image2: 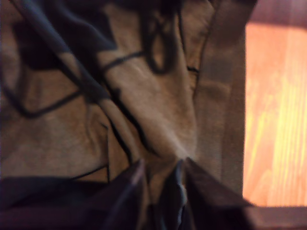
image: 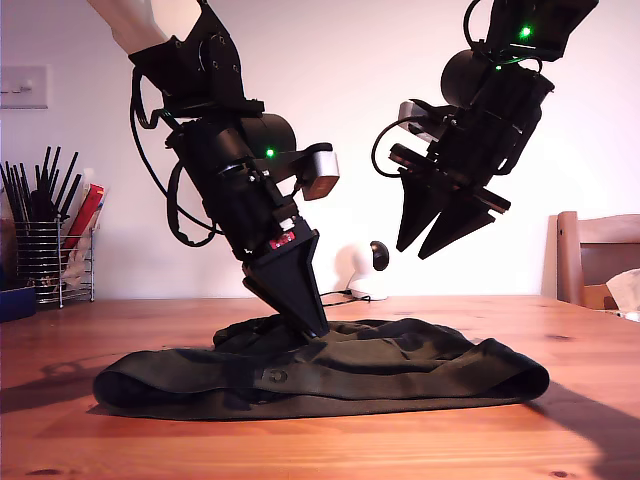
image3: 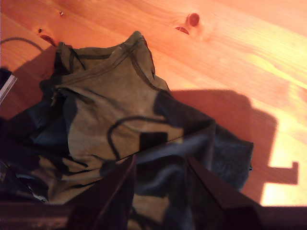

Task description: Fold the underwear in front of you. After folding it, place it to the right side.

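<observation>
The underwear [image: 400, 365] is a very dark olive cloth lying wide and wrinkled across the wooden table [image: 580, 345]. My first gripper [image: 312, 328] points down into its rumpled middle, nearer the exterior view's left. In the first wrist view its fingertips [image2: 139, 167] stand apart over a raised ridge of the underwear [image2: 144, 96], so it is open and not gripping the cloth. My second gripper [image: 418, 248] hangs high above the garment toward the exterior view's right, open and holding nothing. The second wrist view shows the second gripper [image3: 159, 163] looking down over the underwear [image3: 110, 105].
A wire rack [image: 45, 262] of dark utensils and a blue container [image: 15, 300] stand at the exterior view's left. A small white round camera [image: 362, 268] with its cable sits behind the garment. A wooden chair [image: 597, 255] is at the exterior view's right.
</observation>
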{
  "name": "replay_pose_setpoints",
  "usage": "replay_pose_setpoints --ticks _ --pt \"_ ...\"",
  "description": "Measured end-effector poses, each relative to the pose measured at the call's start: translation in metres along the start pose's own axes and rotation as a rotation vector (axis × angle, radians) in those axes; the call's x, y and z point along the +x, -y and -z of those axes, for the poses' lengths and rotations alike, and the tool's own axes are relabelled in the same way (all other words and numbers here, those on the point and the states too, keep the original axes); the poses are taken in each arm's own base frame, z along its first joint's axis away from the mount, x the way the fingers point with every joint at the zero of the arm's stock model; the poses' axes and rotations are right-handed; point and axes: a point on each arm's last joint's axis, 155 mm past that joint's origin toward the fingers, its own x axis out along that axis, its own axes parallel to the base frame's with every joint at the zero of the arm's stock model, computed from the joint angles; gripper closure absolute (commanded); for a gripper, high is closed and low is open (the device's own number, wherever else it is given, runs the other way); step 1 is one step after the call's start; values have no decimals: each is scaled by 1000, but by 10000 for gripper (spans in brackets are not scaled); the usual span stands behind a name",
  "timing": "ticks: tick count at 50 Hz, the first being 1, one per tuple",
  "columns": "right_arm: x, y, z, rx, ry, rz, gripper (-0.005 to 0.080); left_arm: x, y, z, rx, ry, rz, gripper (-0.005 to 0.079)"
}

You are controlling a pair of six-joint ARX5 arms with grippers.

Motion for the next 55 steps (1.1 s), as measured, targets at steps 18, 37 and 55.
replay_pose_setpoints --ticks 18,37,55 --pt "0 0 0 0 0 0 474 1 8 -2 -5 14 39 452" --pt "0 0 0 -1 1 0 474 10 11 -1 7 -7 40 453" --pt "0 -1 0 -1 -1 -1 474 20 1 9 0 -44 13 470"
